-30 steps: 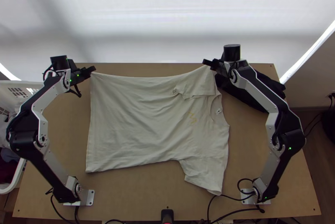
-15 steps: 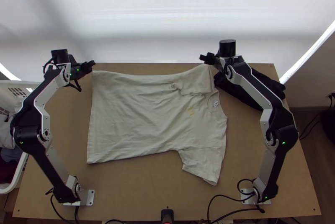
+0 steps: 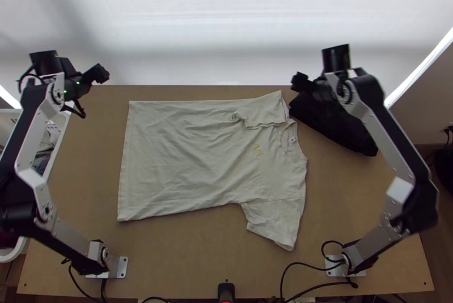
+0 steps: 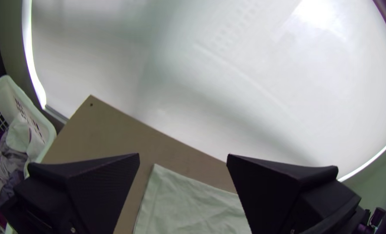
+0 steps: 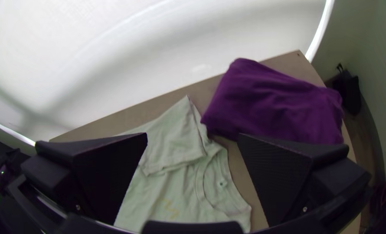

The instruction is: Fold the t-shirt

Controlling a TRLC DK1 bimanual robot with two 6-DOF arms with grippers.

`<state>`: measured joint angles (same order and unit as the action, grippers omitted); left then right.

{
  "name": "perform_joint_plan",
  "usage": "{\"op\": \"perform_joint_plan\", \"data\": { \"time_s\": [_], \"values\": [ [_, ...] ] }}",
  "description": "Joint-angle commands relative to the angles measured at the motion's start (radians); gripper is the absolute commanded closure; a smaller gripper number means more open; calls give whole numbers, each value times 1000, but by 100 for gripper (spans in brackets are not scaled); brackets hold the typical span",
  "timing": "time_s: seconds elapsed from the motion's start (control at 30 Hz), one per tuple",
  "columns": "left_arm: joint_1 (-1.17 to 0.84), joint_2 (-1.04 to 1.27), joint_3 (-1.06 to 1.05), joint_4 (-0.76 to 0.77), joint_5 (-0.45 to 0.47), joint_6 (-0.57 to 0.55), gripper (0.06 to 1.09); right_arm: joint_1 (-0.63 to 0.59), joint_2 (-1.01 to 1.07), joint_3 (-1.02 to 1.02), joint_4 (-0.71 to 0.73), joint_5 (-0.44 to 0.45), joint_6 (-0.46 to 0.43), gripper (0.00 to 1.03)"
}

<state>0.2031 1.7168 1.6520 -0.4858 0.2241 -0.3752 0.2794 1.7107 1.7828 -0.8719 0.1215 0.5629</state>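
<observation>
T-shirt lies mostly flat mid-tabletop, hem toward the left arm's side, collar toward the right's, probably so each hand gets one end. Far sleeve is turned in over the chest, likely to square up that edge; near sleeve sticks out, so folding looks only part done. Left hand wide, holding nothing, up past the far hem corner. Right hand also wide and empty, above the far shoulder end; both off the fabric, presumably so it lies undisturbed. Folded purple cloth sits just beside the collar end, maybe parked there as finished work; a wide sweep could snag it. Laundry basket by the left edge, handy for supply I guess. Next probably the near sleeve, turned inward
</observation>
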Motion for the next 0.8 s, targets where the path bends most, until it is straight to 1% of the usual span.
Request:
{"op": "perform_joint_plan", "data": {
  "time_s": [0.0,0.07,0.1,0.17,0.2,0.27,0.33,0.5,0.57,0.67,0.77],
  "values": [
    [-16,-143,-74,-22,11,29,10,-8,-99,-56,-162,-36,74,5],
    [-22,-201,-104,-23,12,33,10,-8,-169,-166,-196,-39,26,10],
    [-24,-226,-115,-28,12,32,10,-8,-207,-226,-196,-48,12,10],
    [-47,-270,-138,-53,11,27,10,-25,-280,-347,-196,-140,11,10],
    [-50,-292,-155,-56,11,21,10,-42,-315,-399,-194,-169,11,10],
    [-77,-335,-192,-57,11,5,10,-65,-381,-505,-162,-243,0,20],
    [-97,-373,-224,-57,9,-7,10,-106,-438,-594,-137,-313,-1,25],
    [-145,-451,-268,-122,8,5,10,-204,-528,-770,-124,-487,-90,25],
    [-149,-473,-284,-157,8,19,10,-247,-543,-824,-124,-528,-136,25],
    [-154,-511,-311,-180,8,29,10,-290,-553,-907,-124,-565,-199,25],
    [-154,-542,-331,-204,4,38,10,-292,-556,-971,-121,-571,-236,25]
  ]
}}
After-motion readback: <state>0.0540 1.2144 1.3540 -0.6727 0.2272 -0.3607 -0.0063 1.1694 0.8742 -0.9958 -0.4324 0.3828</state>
